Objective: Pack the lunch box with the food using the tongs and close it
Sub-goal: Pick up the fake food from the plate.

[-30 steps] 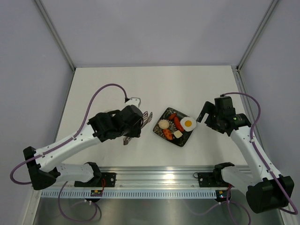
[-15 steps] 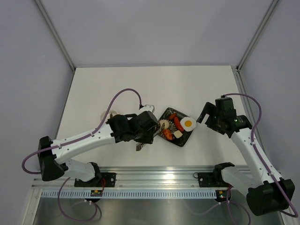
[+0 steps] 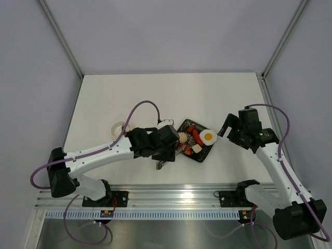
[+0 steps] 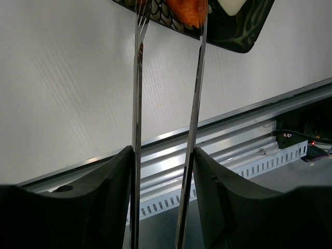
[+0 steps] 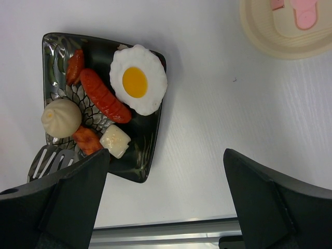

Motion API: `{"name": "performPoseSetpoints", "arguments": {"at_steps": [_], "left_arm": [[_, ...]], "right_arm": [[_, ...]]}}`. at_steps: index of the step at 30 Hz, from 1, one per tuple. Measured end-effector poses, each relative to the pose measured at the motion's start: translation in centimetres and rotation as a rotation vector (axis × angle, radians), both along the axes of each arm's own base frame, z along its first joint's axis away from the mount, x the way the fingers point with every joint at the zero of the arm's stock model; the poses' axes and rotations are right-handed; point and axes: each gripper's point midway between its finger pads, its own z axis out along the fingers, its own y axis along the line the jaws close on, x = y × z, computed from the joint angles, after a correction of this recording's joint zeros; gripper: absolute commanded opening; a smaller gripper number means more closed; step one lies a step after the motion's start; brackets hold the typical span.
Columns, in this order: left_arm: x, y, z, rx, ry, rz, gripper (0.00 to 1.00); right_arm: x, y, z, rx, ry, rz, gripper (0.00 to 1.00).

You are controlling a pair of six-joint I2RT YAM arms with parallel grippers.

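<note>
**A:** What has changed in the last second?

**B:** The left arm has swung from mid-left of the frame over to the plate [image 5: 143, 151] in the middle. That uncovers the lunch box [image 3: 116, 126], which sits open on the desk [image 3: 129, 93] at centre left. Nothing is packed in it yet, as far as I can see.

**A:** And the left claw [image 4: 163, 171]?

**B:** It is clamped on the tongs [image 4: 137, 104], one arm of them against each finger. The tips now reach the plate's near corner, so I judge the first pickup is starting.

**A:** What is it going for?

**B:** The left wrist view shows that and the top view does too, just right of the claw. The carrot [image 4: 188, 9] lies between the two tips, close against one. I cannot tell whether it is pinched.

**A:** What does the right wrist view add?

**B:** It shows all the food on the plate: bun [image 5: 61, 118], carrot, cube [image 5: 115, 141], sausage [image 5: 104, 96] and egg [image 5: 137, 80], with one slotted tong tip at the lower left. The right claw [image 5: 166, 161] stands wide and holds nothing, and that arm has barely moved. In the upper right corner lies the lid [image 5: 282, 31] with its pink mark. The right arm hides it from the top camera.
</note>
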Motion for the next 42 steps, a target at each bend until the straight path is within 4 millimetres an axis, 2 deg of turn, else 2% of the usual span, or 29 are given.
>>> {"name": "performPoseSetpoints", "arguments": {"at_steps": [8,16,24,36,42], "left_arm": [[-0.4,-0.1,-1.2,0.035,0.037,0.026,0.52],[-0.6,-1.1,-2.5,0.070,0.063,0.019,0.52],[-0.2,-2.4,-2.0,0.048,0.068,0.014,0.53],[-0.2,-3.1,-2.7,0.076,0.090,0.006,0.52],[0.0,-3.3,-2.4,0.082,0.084,-0.002,0.42]], "right_arm": [[-0.1,0.0,0.2,0.003,-0.010,0.001,1.00],[-0.2,0.0,0.4,0.006,-0.021,0.002,0.99],[-0.5,0.2,0.4,0.020,-0.025,0.012,0.99],[-0.6,0.3,0.3,0.025,-0.022,0.015,0.99],[-0.6,0.3,0.3,0.025,-0.023,0.016,1.00]]}}
